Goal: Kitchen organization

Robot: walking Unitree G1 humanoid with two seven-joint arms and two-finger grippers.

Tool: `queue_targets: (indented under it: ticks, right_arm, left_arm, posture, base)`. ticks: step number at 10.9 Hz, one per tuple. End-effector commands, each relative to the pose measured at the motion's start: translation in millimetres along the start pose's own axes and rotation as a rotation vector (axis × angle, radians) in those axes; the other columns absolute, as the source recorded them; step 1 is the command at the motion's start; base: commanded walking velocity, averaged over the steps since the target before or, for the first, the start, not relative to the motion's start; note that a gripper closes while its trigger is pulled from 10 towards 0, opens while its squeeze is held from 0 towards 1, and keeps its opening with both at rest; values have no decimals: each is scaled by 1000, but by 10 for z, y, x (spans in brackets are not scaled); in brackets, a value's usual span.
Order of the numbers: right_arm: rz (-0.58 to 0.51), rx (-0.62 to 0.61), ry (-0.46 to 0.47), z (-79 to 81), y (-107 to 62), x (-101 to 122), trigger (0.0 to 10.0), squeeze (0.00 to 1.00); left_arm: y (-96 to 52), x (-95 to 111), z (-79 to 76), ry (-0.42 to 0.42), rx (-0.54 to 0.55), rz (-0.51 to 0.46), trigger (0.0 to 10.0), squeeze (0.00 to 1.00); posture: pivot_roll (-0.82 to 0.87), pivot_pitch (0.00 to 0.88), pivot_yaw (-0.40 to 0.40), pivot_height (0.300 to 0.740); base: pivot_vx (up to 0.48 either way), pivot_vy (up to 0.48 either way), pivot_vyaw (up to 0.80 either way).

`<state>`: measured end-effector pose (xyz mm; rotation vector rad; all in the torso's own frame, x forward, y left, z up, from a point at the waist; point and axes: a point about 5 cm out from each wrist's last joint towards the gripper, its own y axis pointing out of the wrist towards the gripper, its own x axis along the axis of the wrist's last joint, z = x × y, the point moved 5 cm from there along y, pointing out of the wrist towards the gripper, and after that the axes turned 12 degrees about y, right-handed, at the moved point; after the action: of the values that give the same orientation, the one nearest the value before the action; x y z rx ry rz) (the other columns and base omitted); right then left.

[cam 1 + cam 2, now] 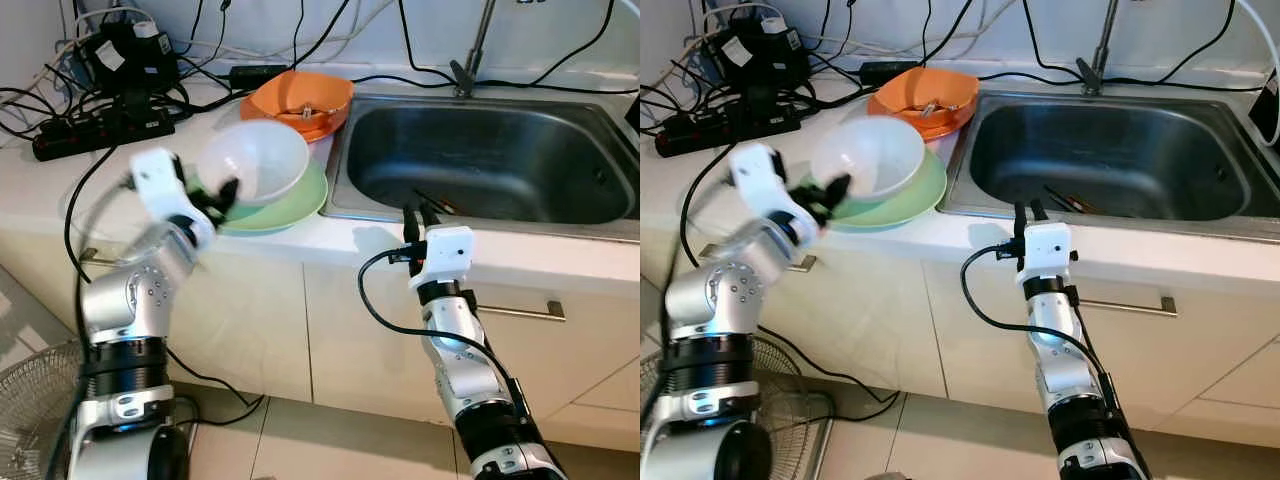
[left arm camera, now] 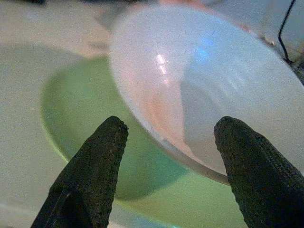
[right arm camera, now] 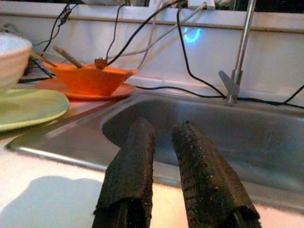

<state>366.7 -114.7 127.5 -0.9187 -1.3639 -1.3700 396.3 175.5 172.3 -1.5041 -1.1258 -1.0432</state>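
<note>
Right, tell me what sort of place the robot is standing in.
A home kitchen, most likely. A stainless steel sink with a tap is set into a pale counter over cabinet doors, and a white bowl sits on a green plate.

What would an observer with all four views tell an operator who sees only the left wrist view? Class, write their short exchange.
Operator: My left gripper is open at the white bowl's rim, over the green plate. Where is the right gripper?
Observer: The right gripper rests at the front rim of the sink, fingers close together, holding nothing.
Operator: What stands behind the white bowl?
Observer: An orange bowl stands behind it, next to the sink's back left corner.
</note>
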Motion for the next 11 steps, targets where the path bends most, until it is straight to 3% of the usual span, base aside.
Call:
queue_targets:
  ticks: [1, 3, 4, 5, 11]
  right_arm:
    - [-7, 10, 0, 35, 29, 24, 10000, 0]
    - [-4, 10, -3, 36, 32, 16, 10000, 0]
    - [-1, 7, -6, 23, 32, 11, 10000, 0]
    - [0, 5, -9, 14, 31, 9, 10000, 0]
    - [15, 8, -13, 18, 16, -23, 10000, 0]
  left_arm:
    - [18, 9, 10, -18, 7, 20, 10000, 0]
    - [35, -33, 2, -41, 7, 43, 10000, 0]
    - [42, -44, 2, -53, 16, 40, 8784, 0]
    - [43, -41, -3, -54, 20, 30, 0, 0]
    - [73, -115, -100, -83, 9, 43, 0, 0]
  posture:
    - [77, 0, 89, 740]
    - [75, 0, 88, 740]
    - [73, 0, 87, 740]
    - [72, 0, 85, 740]
    - [74, 0, 73, 740]
  base:
    - [0, 0, 0]
    - [0, 0, 0]
    - [0, 0, 0]
    - [0, 0, 0]
    - [0, 0, 0]
